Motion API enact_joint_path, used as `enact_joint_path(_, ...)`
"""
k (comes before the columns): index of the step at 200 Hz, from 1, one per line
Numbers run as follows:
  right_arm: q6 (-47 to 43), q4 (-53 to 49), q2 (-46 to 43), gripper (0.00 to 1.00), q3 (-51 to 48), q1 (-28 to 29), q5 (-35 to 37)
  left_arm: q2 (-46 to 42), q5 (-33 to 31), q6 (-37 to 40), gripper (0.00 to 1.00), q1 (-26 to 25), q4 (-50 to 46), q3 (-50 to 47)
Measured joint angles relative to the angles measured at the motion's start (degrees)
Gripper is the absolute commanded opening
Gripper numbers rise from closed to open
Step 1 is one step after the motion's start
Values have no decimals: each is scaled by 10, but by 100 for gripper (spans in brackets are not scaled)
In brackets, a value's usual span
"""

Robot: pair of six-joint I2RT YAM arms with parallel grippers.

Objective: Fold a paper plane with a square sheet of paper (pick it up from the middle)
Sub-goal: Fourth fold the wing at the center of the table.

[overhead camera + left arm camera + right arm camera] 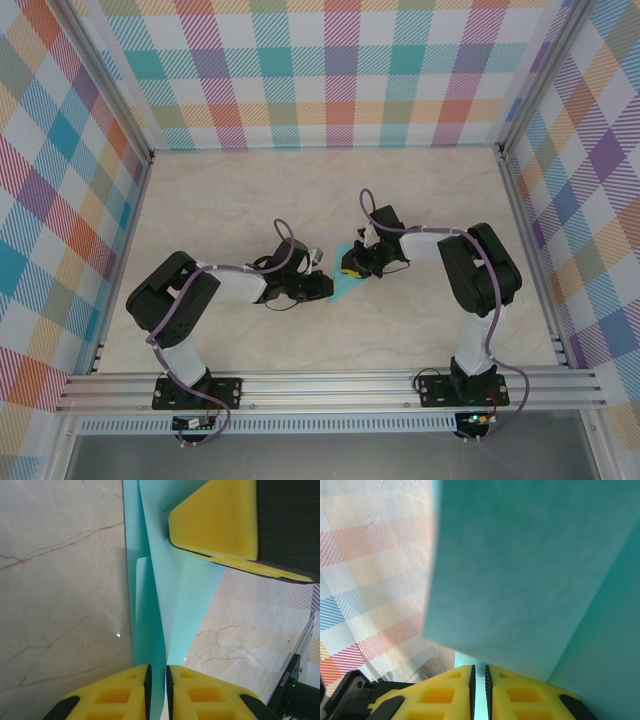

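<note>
Marbled counter (250, 200), centre stage: the sheet of paper (345, 283) stands creased lengthwise, left end effector (158, 680) and right end effector (479, 677) both part open by it. Early days, I'd say: nose and wings remain.

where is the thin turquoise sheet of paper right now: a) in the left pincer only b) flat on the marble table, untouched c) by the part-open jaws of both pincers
c: the thin turquoise sheet of paper is by the part-open jaws of the left pincer and of the right pincer.
</note>
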Motion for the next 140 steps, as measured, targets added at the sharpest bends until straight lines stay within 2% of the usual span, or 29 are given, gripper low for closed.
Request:
enact_joint_path(41,-10,-7,0,17,2,0,0,-18,-2,0,17,0,-11,0)
enact_joint_path(140,-15,-12,1,18,5,0,0,-14,6,-1,20,0,-14,0)
